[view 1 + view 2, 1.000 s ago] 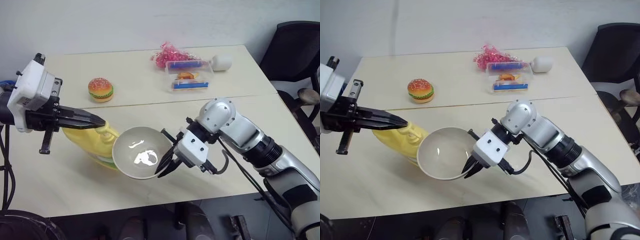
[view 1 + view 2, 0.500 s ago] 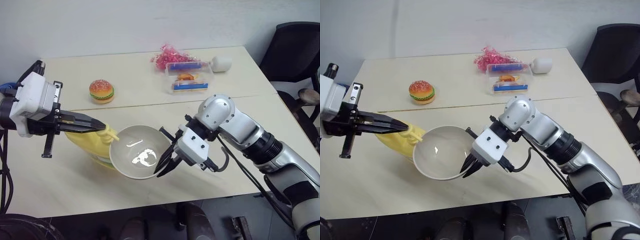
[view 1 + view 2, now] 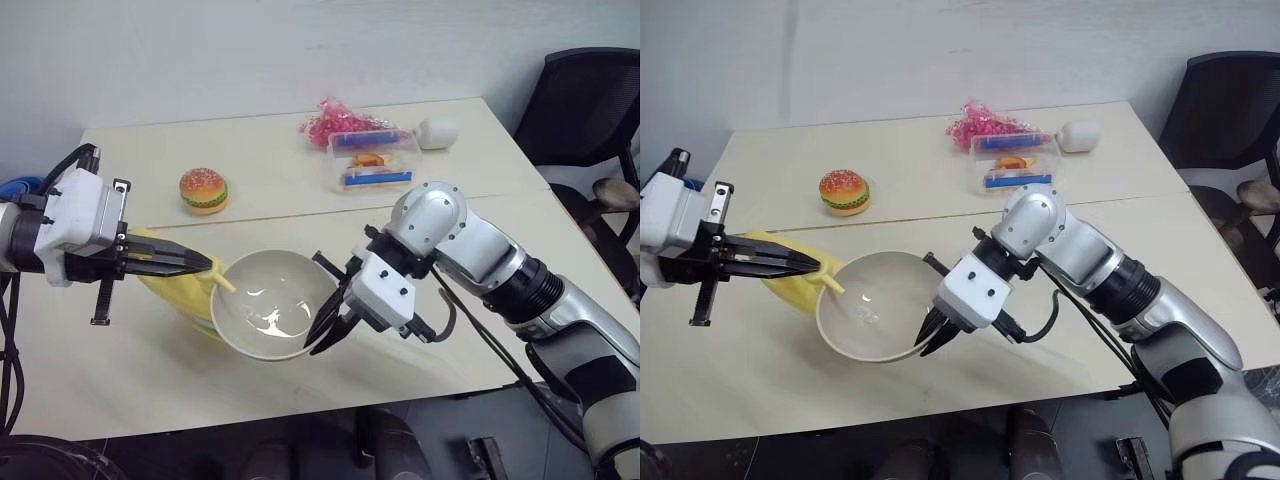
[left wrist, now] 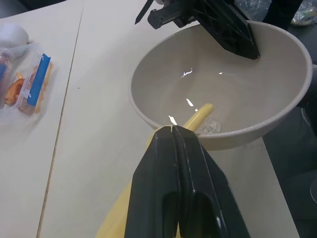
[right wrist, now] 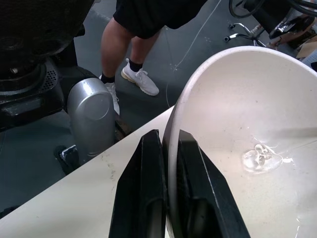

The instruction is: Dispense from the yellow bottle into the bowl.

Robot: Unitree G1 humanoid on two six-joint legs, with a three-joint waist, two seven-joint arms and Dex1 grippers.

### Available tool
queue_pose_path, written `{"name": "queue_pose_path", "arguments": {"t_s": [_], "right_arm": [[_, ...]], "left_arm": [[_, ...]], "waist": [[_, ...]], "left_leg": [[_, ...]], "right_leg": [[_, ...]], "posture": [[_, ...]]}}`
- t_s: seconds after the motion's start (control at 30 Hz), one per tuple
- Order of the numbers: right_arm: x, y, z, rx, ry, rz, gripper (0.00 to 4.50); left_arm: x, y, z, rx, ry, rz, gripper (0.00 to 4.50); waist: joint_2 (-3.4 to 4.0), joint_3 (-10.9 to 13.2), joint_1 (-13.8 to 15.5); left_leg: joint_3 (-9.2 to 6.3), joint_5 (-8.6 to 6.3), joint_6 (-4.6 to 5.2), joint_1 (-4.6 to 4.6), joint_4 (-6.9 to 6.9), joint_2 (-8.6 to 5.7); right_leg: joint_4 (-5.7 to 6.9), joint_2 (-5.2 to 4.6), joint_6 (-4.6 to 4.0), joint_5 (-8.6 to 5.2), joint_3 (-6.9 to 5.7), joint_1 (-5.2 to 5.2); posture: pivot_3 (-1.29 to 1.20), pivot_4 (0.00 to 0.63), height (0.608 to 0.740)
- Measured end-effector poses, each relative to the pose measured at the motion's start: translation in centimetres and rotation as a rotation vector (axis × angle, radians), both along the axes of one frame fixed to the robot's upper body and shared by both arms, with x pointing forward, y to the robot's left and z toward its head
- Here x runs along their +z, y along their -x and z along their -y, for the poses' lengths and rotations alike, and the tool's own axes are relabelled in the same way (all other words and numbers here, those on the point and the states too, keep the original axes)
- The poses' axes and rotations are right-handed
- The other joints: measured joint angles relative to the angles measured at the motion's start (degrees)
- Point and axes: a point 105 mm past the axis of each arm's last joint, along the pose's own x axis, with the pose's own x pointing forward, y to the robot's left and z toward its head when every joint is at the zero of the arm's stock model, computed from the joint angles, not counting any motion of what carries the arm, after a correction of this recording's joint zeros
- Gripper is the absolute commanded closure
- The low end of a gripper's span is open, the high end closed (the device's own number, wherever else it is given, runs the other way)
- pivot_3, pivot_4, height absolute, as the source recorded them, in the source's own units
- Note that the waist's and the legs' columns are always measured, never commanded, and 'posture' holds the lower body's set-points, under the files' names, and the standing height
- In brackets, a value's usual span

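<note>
Right gripper (image 3: 932,340) is clamped on the near rim of the bowl (image 3: 865,340), one finger inside and one outside, holding it up under the spout. Left gripper (image 3: 200,266) has its fingers pressed together, with the tips resting on the pump top of the yellow bottle (image 3: 175,290), which stands on the desk (image 3: 300,180) just behind the bowl on the robot's left. The spout (image 4: 198,116) reaches over the rim, and a small clear blob of liquid (image 5: 260,157) already sits in the bottom of the bowl, so dispensing looks underway. To do the step well: press straight down on the pump head with the closed tips, not at an angle, or the bottle will likely tip or slide away. Keep the bowl rim steady and slightly below the spout outlet so the liquid lands inside. A rim pinch is a weak hold, so avoid twisting the right wrist while the left pushes. Burger toy (image 3: 203,190) and clear box (image 3: 372,160) sit well apart at the back, no interference.
</note>
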Motion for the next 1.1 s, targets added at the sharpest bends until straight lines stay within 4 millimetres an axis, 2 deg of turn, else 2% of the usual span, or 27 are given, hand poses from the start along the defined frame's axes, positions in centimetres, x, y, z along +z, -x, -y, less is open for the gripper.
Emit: {"name": "queue_pose_path", "arguments": {"t_s": [0.13,0.23,0.3,0.4,0.43,0.57,0.8,0.9,1.1], "right_arm": [[0.1,0.0,-0.1,0.003,-0.001,-0.002,4.50],[0.2,0.1,-0.2,0.008,-0.007,0.001,4.50],[0.1,-0.1,0.1,0.000,-0.005,0.005,4.50],[-0.2,-0.6,0.7,-0.034,0.004,-0.002,4.50],[-0.4,-0.8,1.0,-0.052,0.005,-0.004,4.50],[-1.3,-1.8,2.3,-0.128,0.010,-0.021,4.50],[-3.8,-6.0,6.4,-0.458,-0.001,-0.059,4.50],[-5.2,-8.2,8.6,-0.646,-0.042,-0.069,4.50],[-8.6,-10.4,11.6,-0.895,-0.048,-0.078,4.50]], "left_arm": [[0.8,-0.4,0.3,0.023,0.028,-0.028,4.45],[1.7,-0.5,0.8,0.041,0.103,-0.133,4.45],[3.9,0.2,1.1,0.031,0.150,-0.162,4.45],[6.9,1.1,1.0,0.033,0.212,-0.139,3.87],[7.8,1.5,0.9,0.031,0.236,-0.140,3.48],[9.2,2.3,0.3,0.057,0.282,-0.157,2.26],[8.1,4.0,-0.9,0.148,0.260,-0.190,0.10],[7.2,5.0,-0.9,0.165,0.246,-0.190,0.04],[6.3,5.4,-1.2,0.226,0.232,-0.145,0.04]], "waist": [[-0.01,0.0,0.1],[-0.29,0.2,0.1],[-0.93,0.4,0.0],[-0.98,0.5,-0.1],[-1.00,0.5,-0.1],[-1.14,0.6,-0.1],[-1.19,0.6,0.0],[-1.20,0.6,0.0],[-1.21,0.6,-0.1]], "left_leg": [[-0.02,0.00,0.00,-0.08,0.03,0.00],[-0.10,0.01,-0.01,-0.23,0.16,0.00],[-0.10,0.05,-0.08,-0.72,0.24,0.02],[-0.04,0.04,-0.08,-0.79,0.18,0.01],[-0.03,0.04,-0.08,-0.81,0.14,0.01],[-0.02,0.04,-0.08,-0.81,0.15,0.02],[0.00,0.05,-0.10,-0.79,0.22,0.04],[0.00,0.05,-0.11,-0.80,0.19,0.05],[0.05,0.09,-0.19,-0.72,0.14,0.05]], "right_leg": [[0.00,0.01,0.00,0.00,-0.02,-0.02],[0.05,0.00,0.00,0.01,-0.07,-0.41],[0.15,0.02,-0.01,0.01,-0.07,-0.96],[0.03,0.00,-0.01,0.01,-0.28,-1.02],[-0.02,0.00,-0.01,0.01,-0.32,-1.02],[-0.01,0.01,-0.01,0.01,-0.31,-1.02],[0.05,0.02,-0.02,0.01,-0.20,-0.99],[0.01,0.02,-0.02,0.01,-0.20,-0.99],[0.05,0.03,-0.04,0.00,-0.13,-0.98]], "posture": [[0.00,0.150,0.740],[0.00,0.150,0.740],[0.00,0.150,0.740],[0.00,0.150,0.740],[0.00,0.150,0.740],[0.00,0.150,0.740],[0.00,0.150,0.740],[0.00,0.150,0.740],[0.00,0.150,0.740]]}}
